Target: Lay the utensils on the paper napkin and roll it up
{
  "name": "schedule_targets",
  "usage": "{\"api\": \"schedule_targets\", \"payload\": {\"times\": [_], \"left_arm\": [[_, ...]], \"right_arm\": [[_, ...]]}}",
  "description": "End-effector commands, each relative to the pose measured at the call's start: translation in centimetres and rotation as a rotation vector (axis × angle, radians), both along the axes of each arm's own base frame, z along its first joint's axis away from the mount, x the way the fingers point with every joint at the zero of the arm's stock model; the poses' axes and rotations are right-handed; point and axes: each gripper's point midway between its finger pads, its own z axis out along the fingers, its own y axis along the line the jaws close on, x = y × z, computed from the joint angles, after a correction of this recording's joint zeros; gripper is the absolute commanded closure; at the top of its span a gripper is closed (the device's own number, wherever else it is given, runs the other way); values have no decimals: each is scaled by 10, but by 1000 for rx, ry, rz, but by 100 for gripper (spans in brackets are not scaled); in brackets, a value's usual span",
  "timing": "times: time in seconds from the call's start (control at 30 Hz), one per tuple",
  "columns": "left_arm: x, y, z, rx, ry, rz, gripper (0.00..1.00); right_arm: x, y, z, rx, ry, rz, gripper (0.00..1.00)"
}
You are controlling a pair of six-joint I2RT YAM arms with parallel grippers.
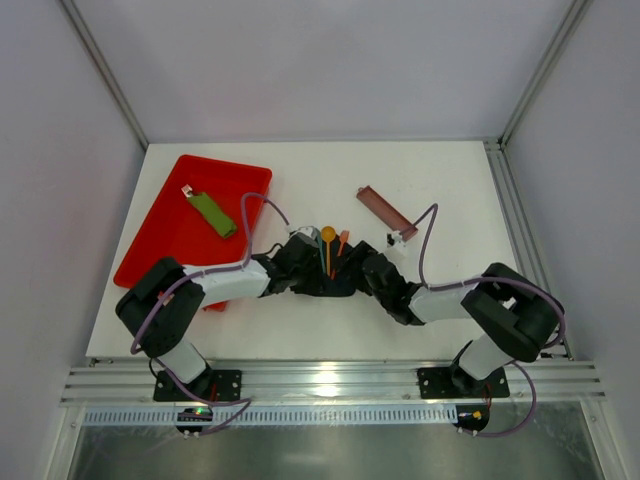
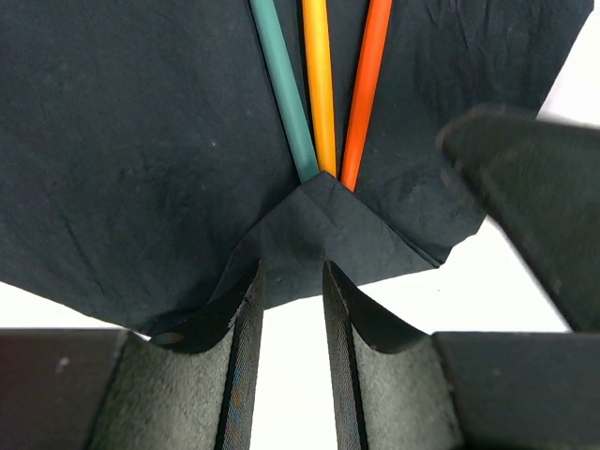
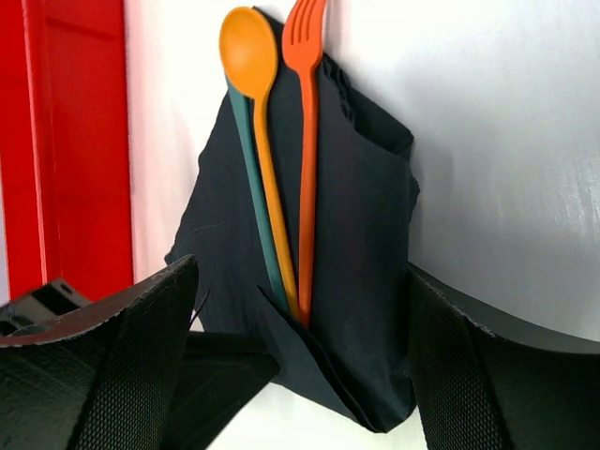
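The black paper napkin (image 1: 333,284) (image 2: 141,141) (image 3: 361,216) lies on the white table between both grippers. Three utensils rest on it side by side: a yellow-orange spoon (image 3: 248,56) (image 2: 319,84), an orange fork (image 3: 305,37) (image 2: 367,84) and a teal piece (image 3: 246,169) (image 2: 281,84). The napkin's near corner is folded up over their handle ends. My left gripper (image 2: 291,277) (image 1: 296,262) sits at that folded corner, jaws narrowly apart with the napkin's edge between them. My right gripper (image 3: 300,281) (image 1: 368,272) is wide open, its fingers straddling the napkin's sides.
A red tray (image 1: 165,235) (image 3: 66,141) at the left holds a flat green piece (image 1: 212,212). A long brown tray (image 1: 385,210) lies at the back right. Metal frame posts and grey walls enclose the table.
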Motion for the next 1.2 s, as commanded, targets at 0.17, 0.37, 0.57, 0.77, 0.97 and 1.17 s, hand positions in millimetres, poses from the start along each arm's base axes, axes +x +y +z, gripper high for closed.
{"api": "schedule_targets", "payload": {"times": [0.17, 0.37, 0.57, 0.77, 0.97, 1.17], "left_arm": [[2, 3, 1, -5, -15, 9, 69], [2, 6, 3, 4, -17, 13, 69], [1, 7, 2, 9, -14, 12, 69], [2, 7, 0, 11, -13, 14, 69], [2, 7, 0, 11, -13, 14, 69], [2, 7, 0, 13, -9, 13, 69]], "right_arm": [[-2, 20, 26, 29, -234, 201, 16], [-2, 22, 45, -4, -288, 252, 15], [1, 5, 48, -78, -184, 176, 15], [1, -2, 42, -88, -161, 147, 15], [0, -8, 23, -138, -84, 129, 15], [-7, -40, 8, -191, 107, -3, 15]]}}
